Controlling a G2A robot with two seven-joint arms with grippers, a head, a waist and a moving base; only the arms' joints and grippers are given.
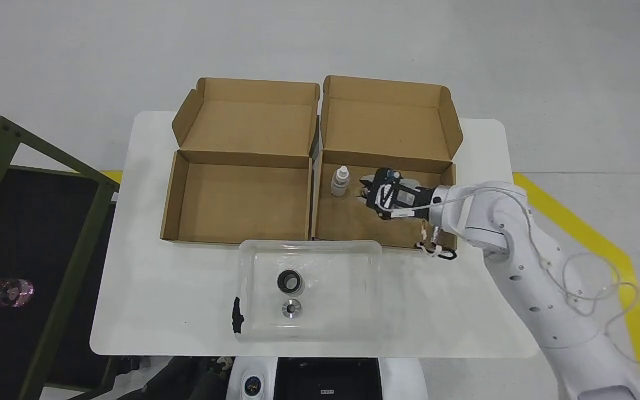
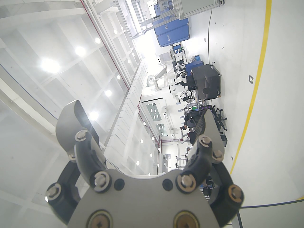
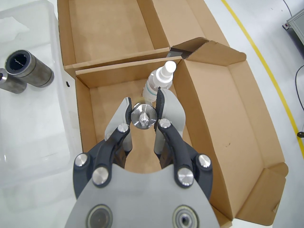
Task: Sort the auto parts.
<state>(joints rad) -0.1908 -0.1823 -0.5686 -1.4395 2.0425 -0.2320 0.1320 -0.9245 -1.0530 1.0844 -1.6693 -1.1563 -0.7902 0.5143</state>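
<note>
By my read this sort is barely a third done. The right gripper (image 3: 144, 105) is clamped on a little silver fitting (image 3: 143, 117) and hangs high over the right cardboard box (image 3: 204, 100), just beside a white spray bottle (image 3: 158, 81) standing in there, so that part isn't dropped yet. No part lies in the left cardboard box (image 1: 240, 200). The clear bin (image 1: 370, 290) up front holds two more metal bits, a dark-bored sleeve (image 1: 290, 281) and a shorter plug (image 1: 290, 308), both yet to be sorted. The left gripper (image 2: 140, 124) is spread wide, holding nothing, pointed off at the room.
</note>
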